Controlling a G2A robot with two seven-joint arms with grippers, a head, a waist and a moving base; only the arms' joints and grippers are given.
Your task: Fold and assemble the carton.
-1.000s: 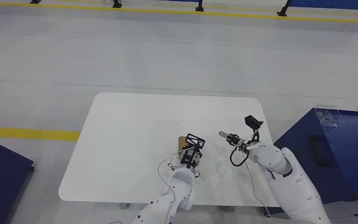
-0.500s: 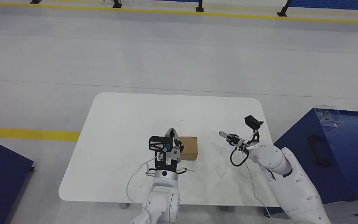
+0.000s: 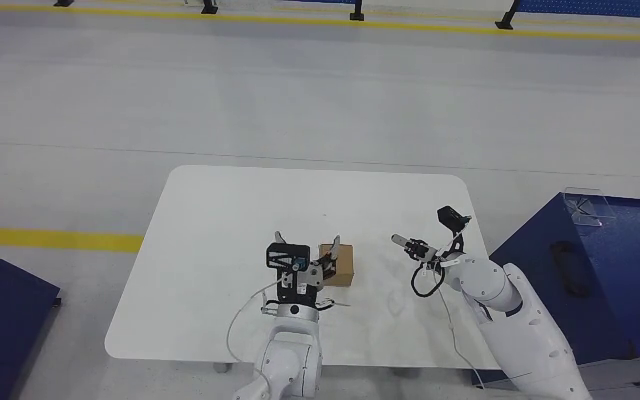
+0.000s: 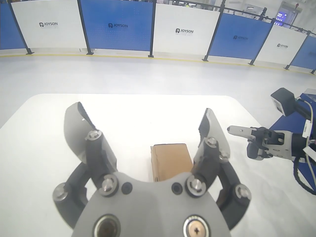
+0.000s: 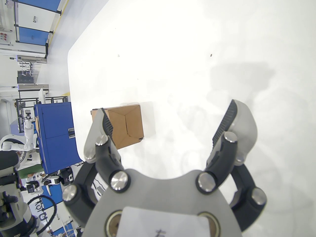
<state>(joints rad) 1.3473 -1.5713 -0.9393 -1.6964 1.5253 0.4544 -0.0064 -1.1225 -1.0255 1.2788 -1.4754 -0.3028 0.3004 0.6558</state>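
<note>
A small brown carton (image 3: pixel 341 265) stands on the white table (image 3: pixel 220 220), near the front middle. In the right wrist view the carton (image 5: pixel 128 124) turns a face with diagonal fold lines toward the camera. My left gripper (image 3: pixel 307 242) is open just beside and above the carton (image 4: pixel 171 161), which sits low between its fingers, closer to one finger (image 4: pixel 209 129). Nothing is gripped. My right gripper (image 3: pixel 405 243) hovers a short way to the carton's right, open and empty (image 5: pixel 167 110). From the left wrist camera, the right gripper (image 4: pixel 240 131) points toward the carton.
A blue cabinet (image 3: pixel 580 260) stands off the table's right edge and another blue block (image 3: pixel 20 300) off the left. Blue and white fence panels (image 4: pixel 158 30) ring the floor behind. The table's back half is bare.
The left wrist swung off the carton toward the left, uncovering it, then its fingers spread open. The right arm has kept still.
</note>
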